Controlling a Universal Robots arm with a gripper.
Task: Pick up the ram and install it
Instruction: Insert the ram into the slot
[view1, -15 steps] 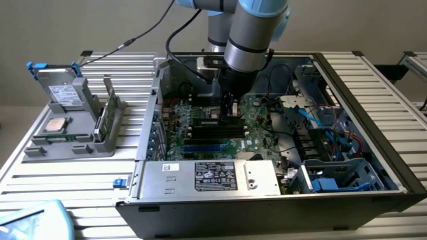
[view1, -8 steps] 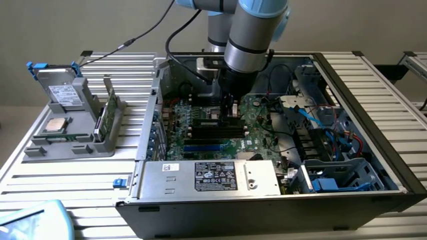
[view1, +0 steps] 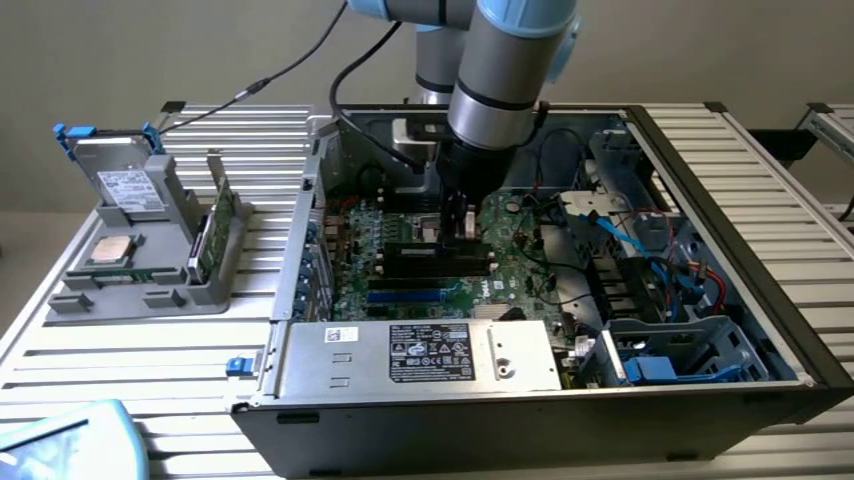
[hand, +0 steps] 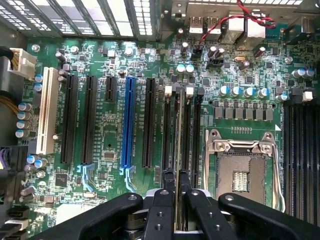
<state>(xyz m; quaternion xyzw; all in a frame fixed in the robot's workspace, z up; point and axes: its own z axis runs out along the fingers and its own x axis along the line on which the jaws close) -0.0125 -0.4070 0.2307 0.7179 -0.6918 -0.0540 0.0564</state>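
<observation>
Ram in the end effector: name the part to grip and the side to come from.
Pinch the ram by its two flat faces mid-length, near its upper long edge, coming straight down from above the motherboard. It stands on edge, thin and long, in line with the slots, so only the faces offer a hold. The end effector is shut on it that way.

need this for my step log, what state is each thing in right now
ram, on edge, gripped between the fingers over the motherboard slots
gripper, shut on the ram
computer case, side open
processor socket, no chip in it
spare green stick, standing in the grey holder
processor chip, lying flat on the holder
</observation>
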